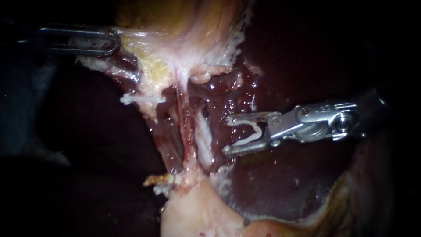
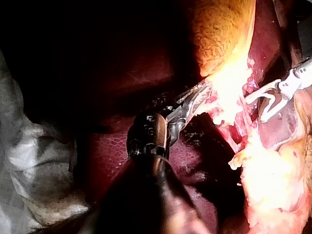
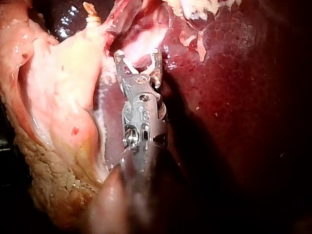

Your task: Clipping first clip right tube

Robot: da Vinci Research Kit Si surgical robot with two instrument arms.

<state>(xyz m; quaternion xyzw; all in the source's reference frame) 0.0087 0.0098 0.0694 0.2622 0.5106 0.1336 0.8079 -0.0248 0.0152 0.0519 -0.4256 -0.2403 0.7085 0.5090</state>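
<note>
Careful: my left instrument [image 1: 113,41] grips gallbladder [image 1: 175,39]; my right instrument's [image 1: 227,135] end effector holds the clip [image 1: 240,142] wide, short of the right tube [image 1: 202,138]. Firing now would miss.

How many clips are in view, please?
2. One closed clip sits on tissue below the gallbladder; one open clip lies between the right instrument's jaws. Others may be hidden.

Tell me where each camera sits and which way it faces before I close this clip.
Endoscope view: close to the tissue, facing the dark red liver; the left instrument enters from its left, the right instrument from its right.
Left wrist view: on the left arm, looking along its own shaft toward pale yellowish tissue.
Right wrist view: on the right arm, looking along its own shaft at jaws holding an open white plastic clip.
Shared: endoscope and left wrist views both show that clip.
</note>
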